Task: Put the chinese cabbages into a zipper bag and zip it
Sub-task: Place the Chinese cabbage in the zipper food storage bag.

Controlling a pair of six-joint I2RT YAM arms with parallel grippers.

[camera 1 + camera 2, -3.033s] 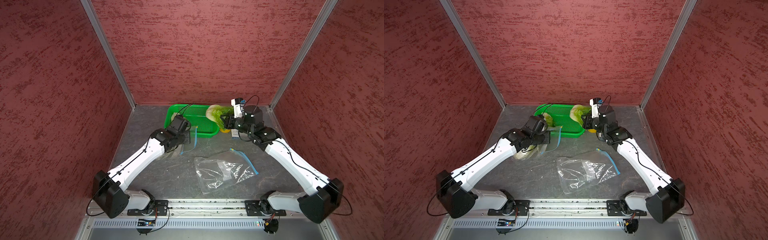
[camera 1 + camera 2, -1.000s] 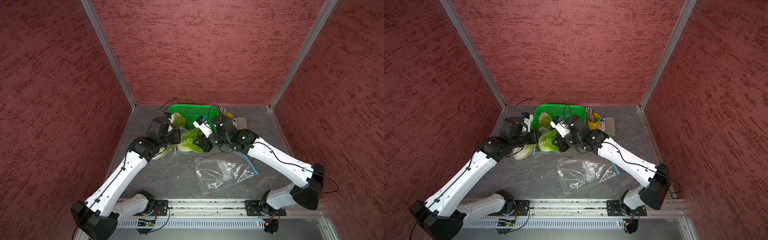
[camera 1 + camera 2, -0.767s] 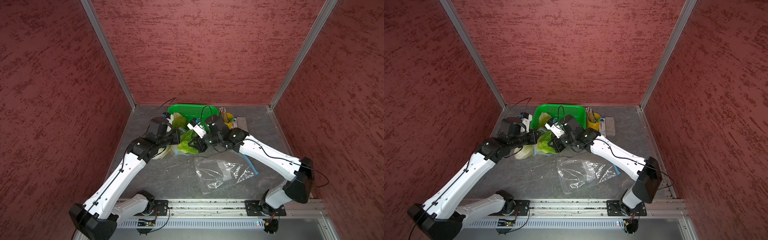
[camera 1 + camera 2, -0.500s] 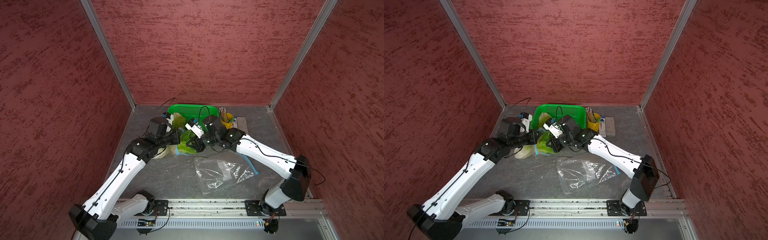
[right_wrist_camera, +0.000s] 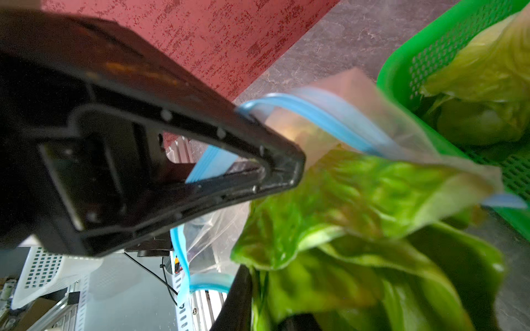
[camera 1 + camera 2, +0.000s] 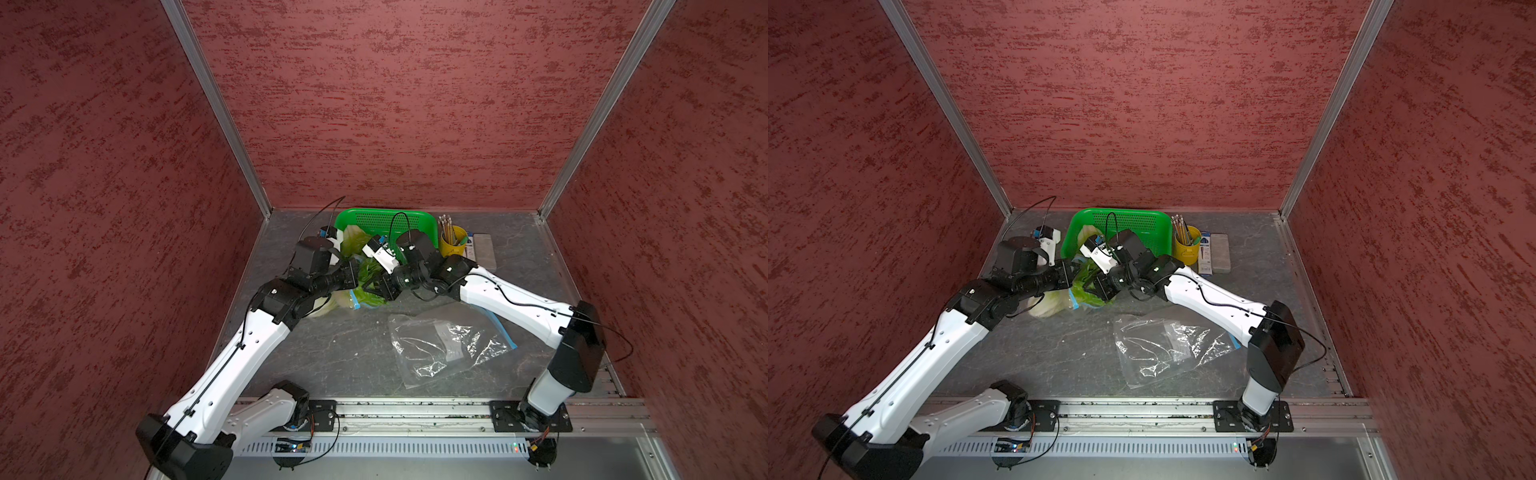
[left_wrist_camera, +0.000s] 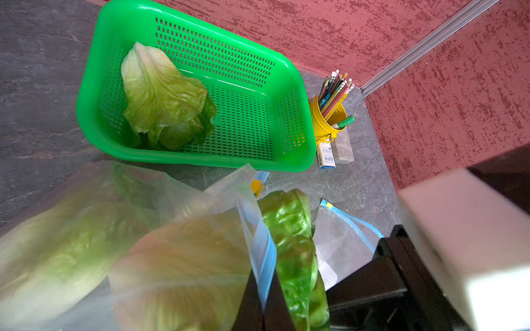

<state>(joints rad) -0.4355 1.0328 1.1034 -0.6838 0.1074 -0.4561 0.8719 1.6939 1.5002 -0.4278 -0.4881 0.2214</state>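
The left tool [image 7: 262, 298] is clamped on the blue rim of the zipper bag [image 7: 200, 200], just in front of the green basket [image 7: 286, 71]. One cabbage [image 7: 57, 243] lies inside the bag. A second cabbage [image 7: 289, 229] sits in its mouth with leaves protruding, and the third cabbage [image 7: 160, 97] lies in the basket. Whether the right tool [image 6: 372, 289] grips those leaves cannot be told. Withdrawal may drag the leaves out, or they may foul the zip. Open desk [image 6: 332, 345] lies on the basket's near side, toward the spare bag [image 6: 444, 345].

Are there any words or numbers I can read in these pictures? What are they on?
No text is clear enough to read.
Small box beside the yellow pencil cup: a printed label with a barcode, too small to read.
White slip inside the empty zipper bag: no print can be made out.
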